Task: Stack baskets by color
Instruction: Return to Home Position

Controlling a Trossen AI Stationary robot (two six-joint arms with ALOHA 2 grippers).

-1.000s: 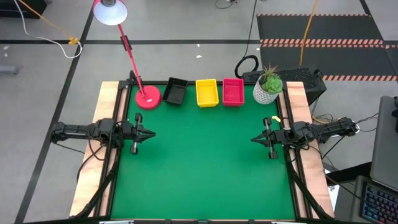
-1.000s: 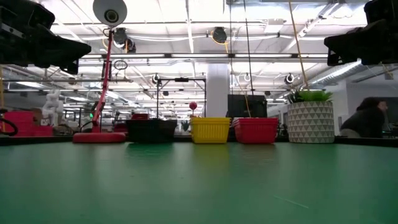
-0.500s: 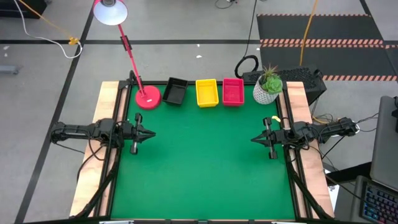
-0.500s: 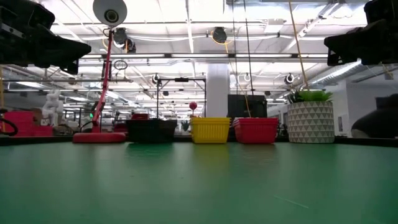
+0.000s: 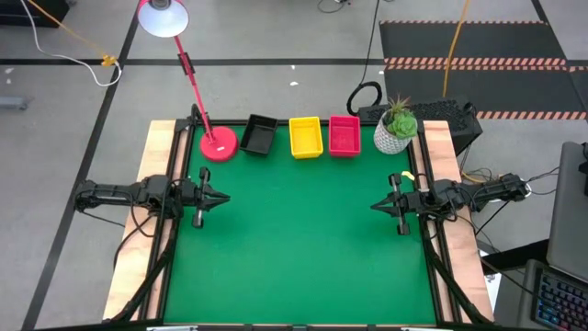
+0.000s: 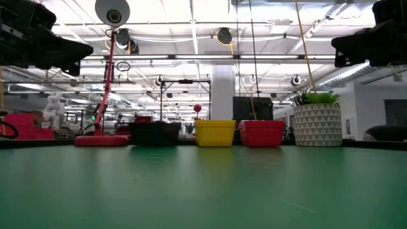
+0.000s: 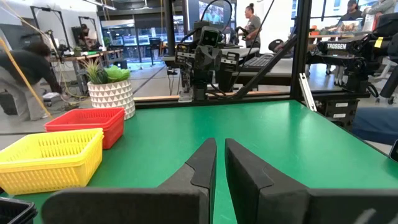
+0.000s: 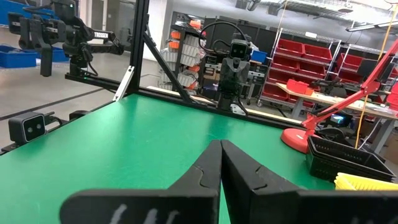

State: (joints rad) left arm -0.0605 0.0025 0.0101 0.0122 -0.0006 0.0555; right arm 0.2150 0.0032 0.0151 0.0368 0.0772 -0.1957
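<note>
Stacking looked finished: black baskets point(image 5: 259, 134), yellow baskets point(image 5: 305, 136) and red baskets point(image 5: 344, 134) stood as three single-colour piles in a row at the far edge of the table point(image 5: 303, 257), between lamp base point(image 5: 219, 144) and plant pot point(image 5: 395, 135) (count per pile couldn't be read). No loose basket showed elsewhere. At the left edge, left gripper point(image 5: 216, 197) had fingers drawn nearly together, empty. At the right edge, right gripper point(image 5: 381, 205) had fingers closed, empty. Both were well apart from the piles. Only parking remained, by my read.
</note>
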